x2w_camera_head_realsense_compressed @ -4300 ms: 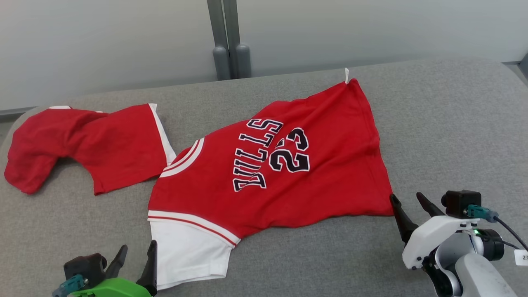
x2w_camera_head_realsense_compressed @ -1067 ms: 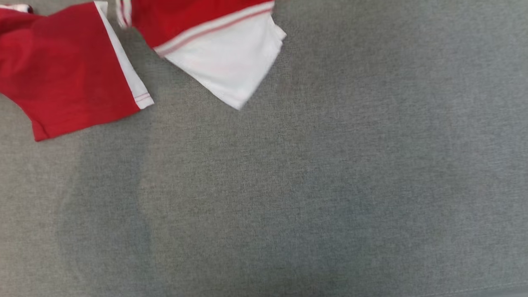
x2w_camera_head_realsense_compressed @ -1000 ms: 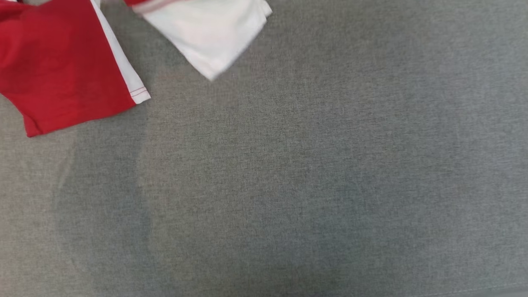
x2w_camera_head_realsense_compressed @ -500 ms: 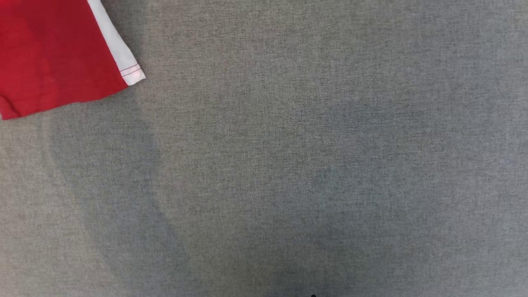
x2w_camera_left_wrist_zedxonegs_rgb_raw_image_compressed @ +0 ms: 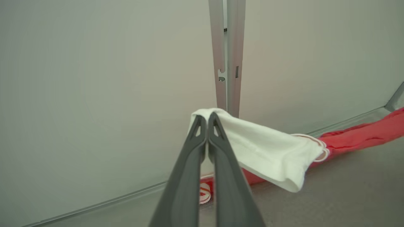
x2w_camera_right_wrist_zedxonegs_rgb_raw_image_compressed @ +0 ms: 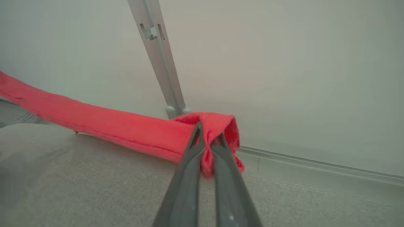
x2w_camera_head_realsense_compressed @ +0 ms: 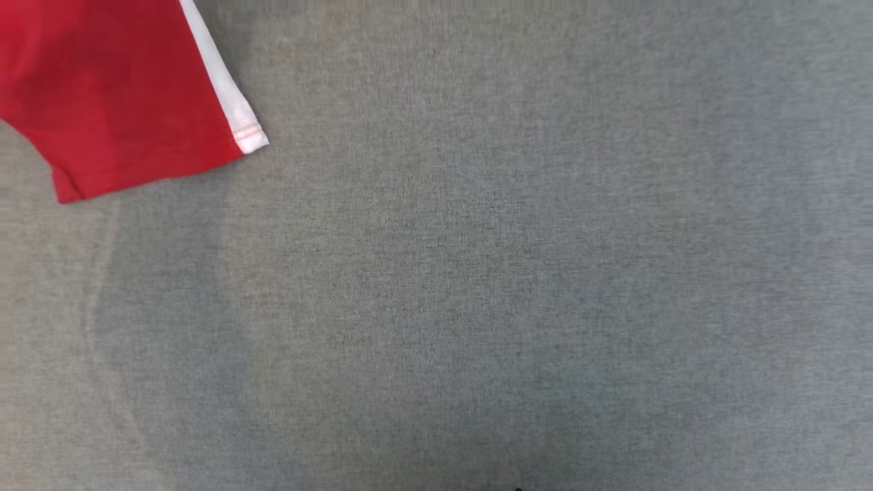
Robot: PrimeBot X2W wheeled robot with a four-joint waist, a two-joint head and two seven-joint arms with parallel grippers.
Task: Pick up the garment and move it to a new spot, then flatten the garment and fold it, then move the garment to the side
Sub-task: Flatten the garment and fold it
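the grey surface is spreading across the head view, matte and finely woven, with soft shadows lying over it. the garment, a red knit jersey, was lying spread out a few seconds ago with both grippers standing open beside it. now it is being held up at two ends and is sagging between them as a long, rumpled band. the head camera has tipped down since, so the shift in that view is not the cloth's doing. this is suggesting the pick-up is done and the carry to a new spot is under way, with flattening and folding yet to come. a red panel with a stitched white band is lying flat at the upper left of the head view. whether it belongs to the held garment i cannot tell. the right gripper is pinching a bunched red edge, jaws shut on it. the left gripper is clamping the soft white sleeve, which is drooping like an open tube.
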